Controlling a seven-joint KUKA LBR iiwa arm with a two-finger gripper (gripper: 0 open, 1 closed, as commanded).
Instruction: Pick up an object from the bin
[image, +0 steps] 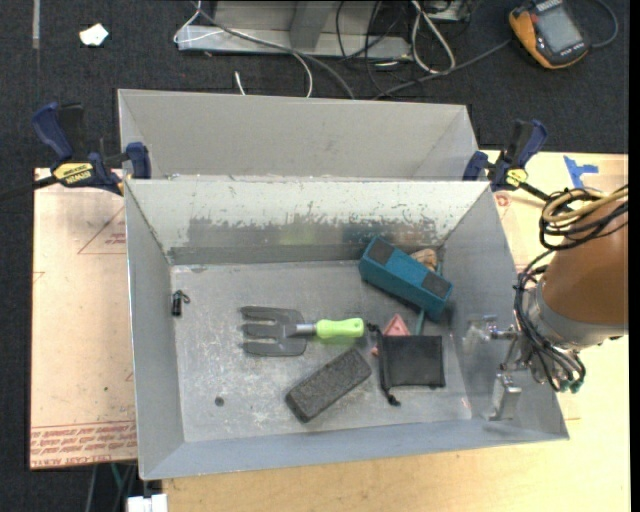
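- Grey metal bin: scuffed floor, sloping walls.
- Hand: over the bin's right wall, its metal fingers spread apart with nothing between them.
- Teal box: rectangular, tilted by the back wall.
- Garden fork: grey tines, glossy green handle.
- Dark block: rough, oblong.
- Black pouch: flat, square, nearest the hand.
- Pink triangle: tiny.

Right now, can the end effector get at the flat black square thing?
Probably yes: the end effector hangs right of the flat black square, and nothing lies between them or on top.
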